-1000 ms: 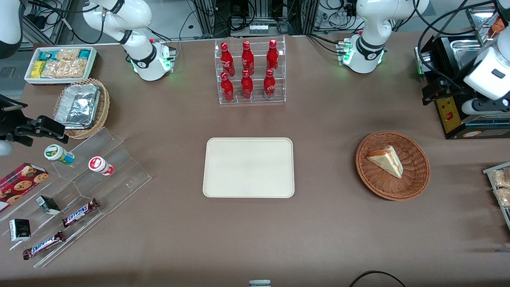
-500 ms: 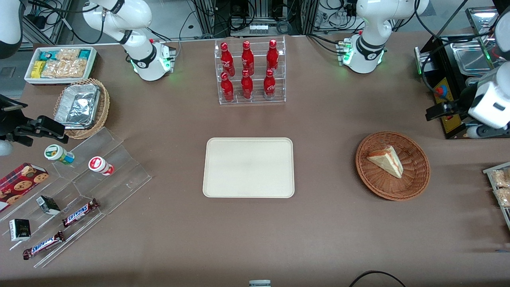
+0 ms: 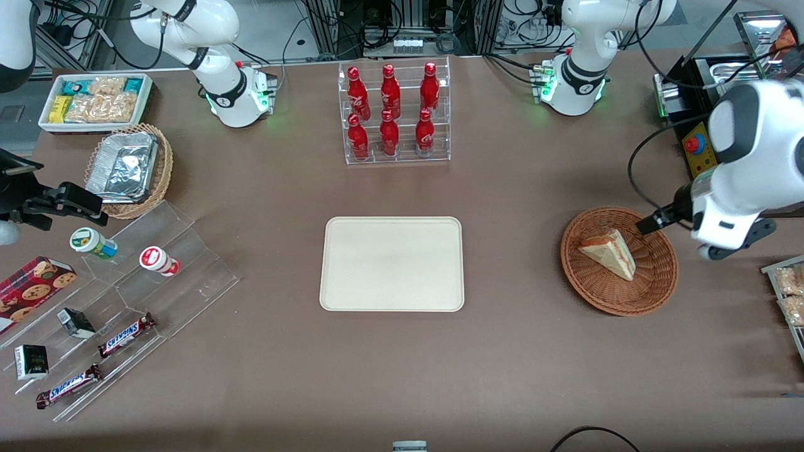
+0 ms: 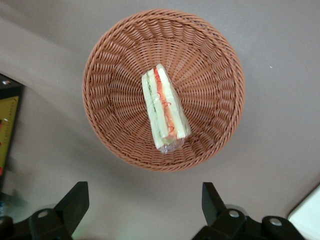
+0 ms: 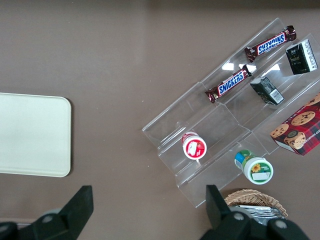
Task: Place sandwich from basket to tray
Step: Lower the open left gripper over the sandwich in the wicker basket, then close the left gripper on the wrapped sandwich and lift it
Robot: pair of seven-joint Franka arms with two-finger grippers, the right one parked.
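Front view: small triangular sandwich (image 3: 608, 253) of white bread, red-orange filling on its edge, lying inside the round reddish-brown woven wicker basket (image 3: 653, 285) on the brown bench (image 3: 534, 351), toward the working arm's end. Flat cream-white rectangular tray (image 3: 392, 263) with rounded corners near the bench's middle, well apart from the basket, nothing on it. White left arm hanging above the basket's rim, its pincer's black fingers showing here just at the rim. Clear acrylic rack of six red bottles (image 3: 392, 113) farther from the camera than the tray.

Left wrist view: looking straight down into the wicker basket (image 4: 110, 65); sandwich (image 4: 164, 110) resting near the middle of the weave, wrapped in clear film, green and red-orange layers facing up. Pincer (image 4: 145, 202) held above bare bench just beside the basket's rim, its two black fingers (image 4: 75, 202) spread wide apart, gripping nothing, clear of basket and sandwich. Corner of the cream tray (image 4: 309, 216) at the frame's edge.

Right wrist view: cream tray (image 5: 30, 135) bare.
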